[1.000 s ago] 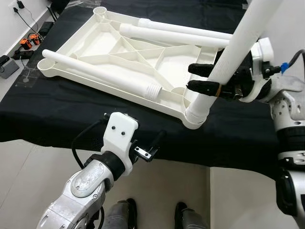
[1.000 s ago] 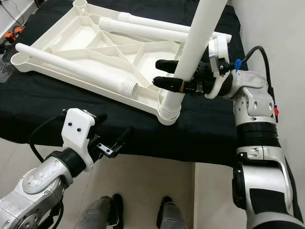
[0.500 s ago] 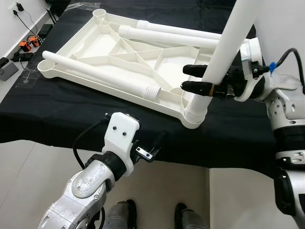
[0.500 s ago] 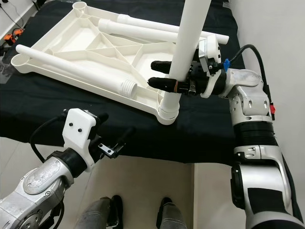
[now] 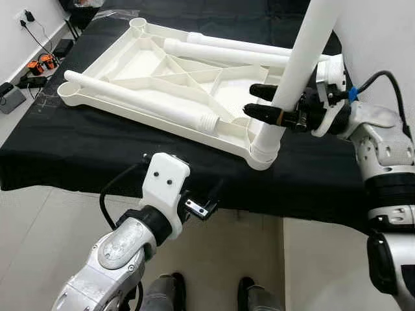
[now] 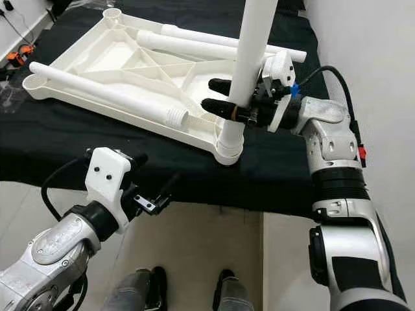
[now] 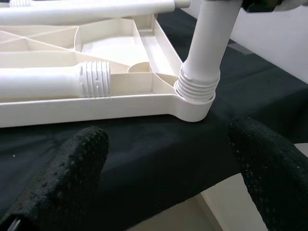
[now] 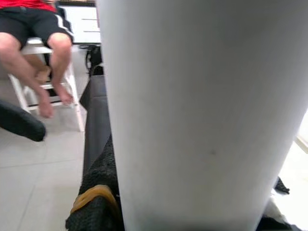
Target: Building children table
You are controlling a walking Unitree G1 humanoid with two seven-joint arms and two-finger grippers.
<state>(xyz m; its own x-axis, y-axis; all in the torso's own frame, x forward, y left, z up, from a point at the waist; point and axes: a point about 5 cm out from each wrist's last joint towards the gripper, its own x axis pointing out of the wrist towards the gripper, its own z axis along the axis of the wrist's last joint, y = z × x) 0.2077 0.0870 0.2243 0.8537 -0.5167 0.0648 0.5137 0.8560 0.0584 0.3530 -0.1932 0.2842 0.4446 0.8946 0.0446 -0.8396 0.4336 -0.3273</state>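
A white plastic table top (image 5: 162, 71) lies upside down on a black-covered table (image 5: 84, 152). One white leg (image 5: 295, 65) stands in the socket at its near right corner (image 5: 262, 155), threads showing at its base (image 7: 195, 89). My right gripper (image 5: 251, 100) is shut on that leg just above the socket, one black finger on each side. A loose leg with a threaded end (image 5: 139, 98) lies across the table top; two more legs (image 5: 227, 50) lie at the back. My left gripper (image 7: 166, 137) hangs open below the table's near edge, facing the socket.
A white wall rises close on the right. On the floor at the far left lie orange items and cables (image 5: 40, 63). A person sits on a white chair (image 8: 43, 53) beyond the table. My feet (image 5: 249, 291) stand on pale tiles near the table's edge.
The leg in my right gripper has swung from a rightward lean to more upright in the socket, and the right wrist has moved in with it. The left arm has stayed put.
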